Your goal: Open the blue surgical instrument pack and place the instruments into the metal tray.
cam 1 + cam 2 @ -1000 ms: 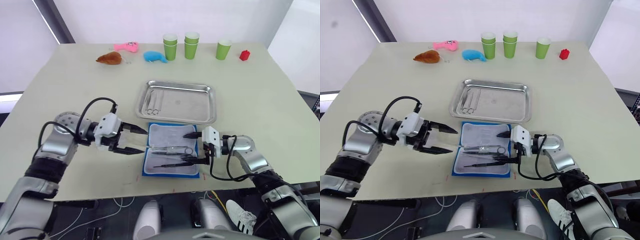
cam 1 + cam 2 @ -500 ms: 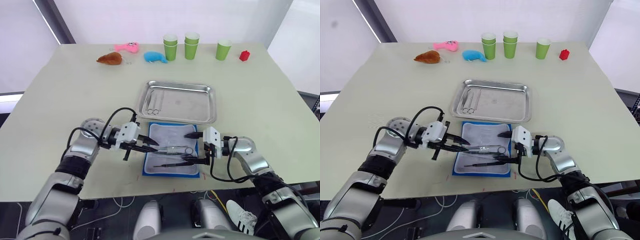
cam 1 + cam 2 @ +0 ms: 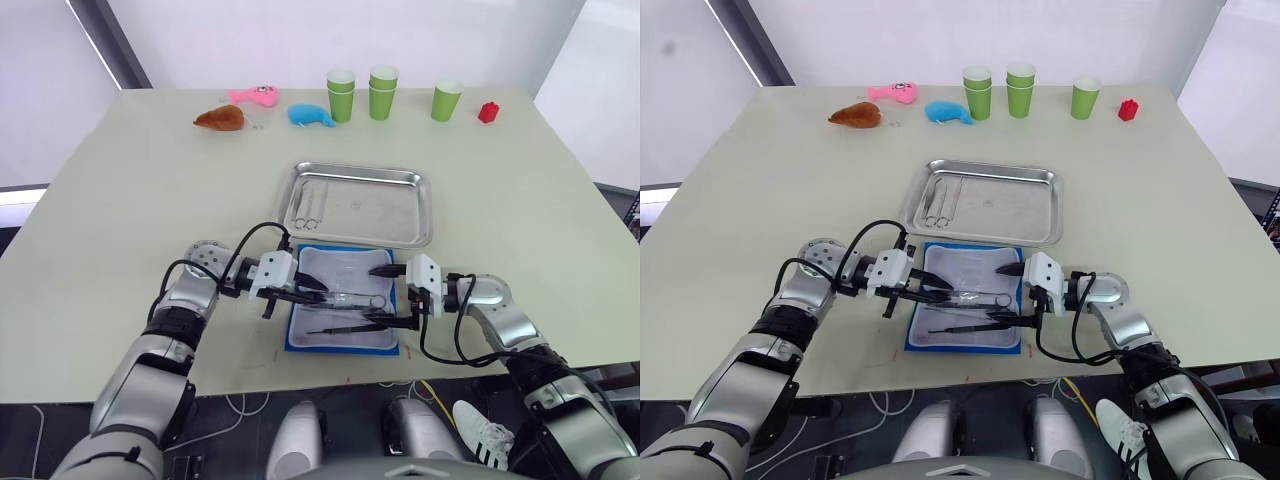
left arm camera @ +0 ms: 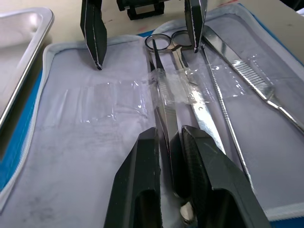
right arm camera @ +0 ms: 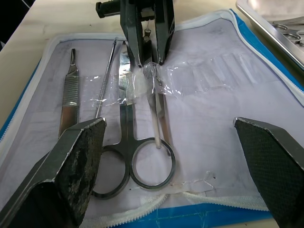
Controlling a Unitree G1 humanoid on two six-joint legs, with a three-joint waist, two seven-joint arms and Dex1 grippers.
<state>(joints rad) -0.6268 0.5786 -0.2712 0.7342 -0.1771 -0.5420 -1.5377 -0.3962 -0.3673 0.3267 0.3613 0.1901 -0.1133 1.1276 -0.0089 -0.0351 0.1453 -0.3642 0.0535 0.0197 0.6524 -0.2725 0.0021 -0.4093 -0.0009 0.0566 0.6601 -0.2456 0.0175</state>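
Observation:
The blue surgical instrument pack (image 3: 296, 338) lies open in front of the metal tray (image 3: 372, 212), pale lining up. A clear strap holds scissors (image 5: 142, 166), a thin probe (image 4: 223, 116) and a ridged handle (image 5: 70, 92) on the lining. My left gripper (image 3: 318, 293) reaches over the pack's left half, and in the left wrist view its fingers (image 4: 142, 180) are closed on the tweezers beside the scissors. At the pack's right edge my right gripper (image 3: 380, 296) stands open, one finger on each side of the ring handles. Two instruments (image 3: 308, 205) lie in the tray's left end.
Along the table's far edge stand green cups (image 3: 381, 90), a red block (image 3: 488, 111), a blue whale toy (image 3: 311, 114), a pink toy (image 3: 255, 94) and a brown toy (image 3: 221, 118). The pack sits near the table's front edge.
My left gripper has moved right from beside the pack to over it, and its fingers have gone from open to closed on the tweezers beside the scissors. The right gripper has stayed put.

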